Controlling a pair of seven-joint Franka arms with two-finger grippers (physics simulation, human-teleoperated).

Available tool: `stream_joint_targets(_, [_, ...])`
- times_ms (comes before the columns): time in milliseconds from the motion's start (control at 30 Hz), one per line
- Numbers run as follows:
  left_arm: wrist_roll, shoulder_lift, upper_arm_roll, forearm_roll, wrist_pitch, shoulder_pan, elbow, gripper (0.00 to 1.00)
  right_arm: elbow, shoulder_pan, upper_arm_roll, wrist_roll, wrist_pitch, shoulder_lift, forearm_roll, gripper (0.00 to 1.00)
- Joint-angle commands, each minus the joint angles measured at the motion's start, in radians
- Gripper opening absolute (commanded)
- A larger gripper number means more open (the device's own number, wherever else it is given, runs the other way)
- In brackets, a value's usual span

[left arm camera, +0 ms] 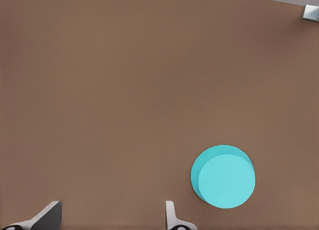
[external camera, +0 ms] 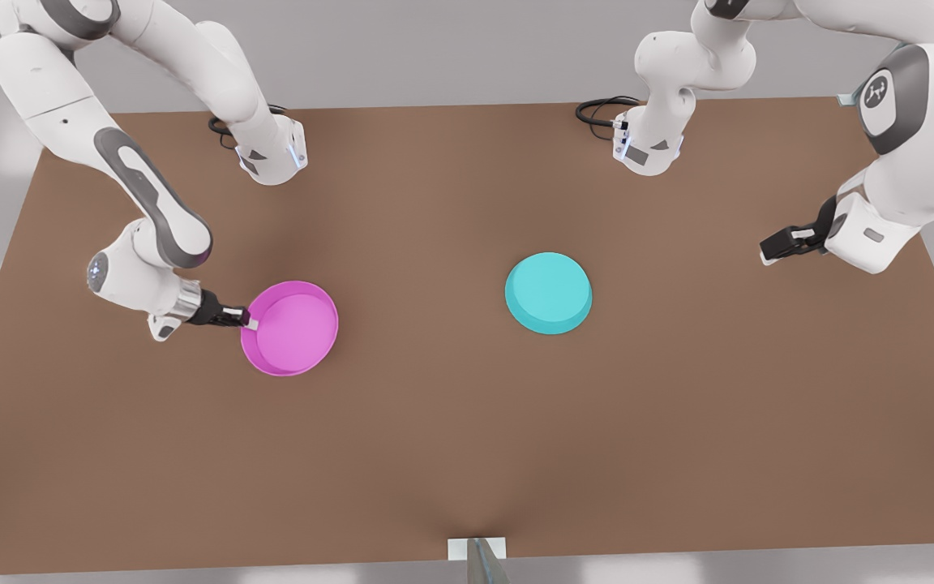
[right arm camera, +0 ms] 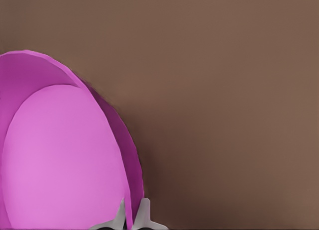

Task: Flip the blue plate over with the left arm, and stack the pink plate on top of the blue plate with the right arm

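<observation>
The round magenta pink plate is pinched at its rim by the right gripper, so slippage is risked on lifting, while the left gripper, jaws released, waits near the table edge, away from the upturned cyan blue plate.

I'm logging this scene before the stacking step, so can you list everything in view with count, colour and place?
blue plate: one, cyan, upside down with its flat base up, on the table toward the front view's right of centre, nothing touching it.
pink plate: one, magenta, open side up, on the table at the front view's left.
table: one, brown, under both plates.
right gripper: one, black with pale fingertips, at the front view's left, shut on the pink plate's rim.
left gripper: one, black, at the front view's right near the table edge, open, holding nothing and apart from the blue plate.
</observation>
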Motion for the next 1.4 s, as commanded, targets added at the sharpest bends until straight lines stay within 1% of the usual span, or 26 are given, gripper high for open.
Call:
stream_joint_targets(0, [0.001,0.000,0.000,-0.001,0.000,0.001,0.000,1.00,0.000,0.010,-0.001,0.012,-0.001,-0.007,0.000,0.21])
stream_joint_targets(167, [-0.001,0.003,0.002,0.001,0.000,-0.002,0.000,1.00,0.032,0.302,-0.019,0.055,0.002,-0.108,0.271,0.21])
stream_joint_targets(200, [0.001,-0.002,0.000,0.001,0.000,0.001,-0.002,1.00,0.046,0.411,-0.073,0.067,0.003,-0.130,0.333,0.21])
stream_joint_targets(267, [-0.001,0.001,0.002,0.001,0.000,0.000,-0.003,1.00,0.107,0.659,-0.235,0.106,0.000,-0.136,0.408,0.21])
stream_joint_targets(300, [0.001,0.000,0.000,0.001,0.000,0.003,-0.003,1.00,0.130,0.793,-0.338,0.114,-0.001,-0.136,0.443,0.21])
stream_joint_targets(367, [0.001,-0.002,0.000,0.001,0.000,0.003,-0.005,1.00,0.170,0.990,-0.470,0.135,0.003,-0.132,0.517,0.21])
stream_joint_targets(433, [-0.001,0.001,0.000,0.001,-0.002,0.000,-0.005,1.00,0.221,1.256,-0.665,0.153,0.009,-0.124,0.610,0.21])
stream_joint_targets(467, [-0.002,0.001,0.000,-0.002,-0.002,-0.002,-0.005,1.00,0.242,1.348,-0.726,0.161,0.009,-0.118,0.649,0.21])
stream_joint_targets(567, [-0.001,0.004,0.000,0.002,-0.003,0.000,-0.005,1.00,0.324,1.662,-0.966,0.221,0.002,-0.089,0.721,0.21])
stream_joint_targets(633, [0.002,0.000,0.000,0.001,-0.003,0.003,-0.005,1.00,0.376,1.761,-1.028,0.293,-0.021,-0.072,0.721,0.21])
stream_joint_targets(667, [0.004,0.000,0.000,0.003,-0.003,0.003,-0.005,1.00,0.387,1.833,-1.076,0.328,-0.026,-0.066,0.722,0.21])
stream_joint_targets(767, [0.002,0.001,0.000,0.001,-0.003,0.003,-0.005,1.00,0.414,1.960,-1.128,0.403,-0.037,-0.063,0.739,0.21])
stream_joint_targets(800, [0.002,0.001,0.000,-0.001,-0.003,0.001,-0.005,1.00,0.433,2.012,-1.168,0.426,-0.038,-0.047,0.741,0.21])
stream_joint_targets(833, [0.001,0.001,0.002,0.001,-0.003,0.001,-0.005,1.00,0.488,2.080,-1.220,0.468,-0.040,-0.009,0.741,0.21])
stream_joint_targets(867, [0.001,0.001,0.000,0.001,-0.003,0.003,-0.005,1.00,0.534,2.112,-1.242,0.501,-0.052,0.032,0.741,0.21])
stream_joint_targets(900, [0.001,0.001,0.000,0.001,-0.003,0.003,-0.005,1.00,0.571,2.193,-1.317,0.532,-0.070,0.069,0.741,0.21])
stream_joint_targets(933, [0.001,0.001,0.000,0.001,-0.005,0.003,-0.006,1.00,0.591,2.228,-1.354,0.549,-0.084,0.086,0.741,0.21])
stream_joint_targets(1000, [0.001,0.000,0.002,0.001,-0.005,0.003,-0.006,1.00,0.649,2.245,-1.364,0.595,-0.086,0.140,0.741,0.21])
stream_joint_targets(1067, [0.001,0.000,0.002,0.001,-0.005,0.003,-0.006,1.00,0.687,2.311,-1.426,0.635,-0.086,0.177,0.747,0.21])
stream_joint_targets(1200, [0.001,0.000,0.002,0.001,-0.005,0.004,-0.006,1.00,0.735,2.319,-1.429,0.675,-0.084,0.223,0.752,0.21])
stream_joint_targets(1367, [0.001,0.001,0.002,0.002,-0.005,0.004,-0.006,1.00,0.739,2.339,-1.429,0.675,-0.084,0.243,0.758,0.21])
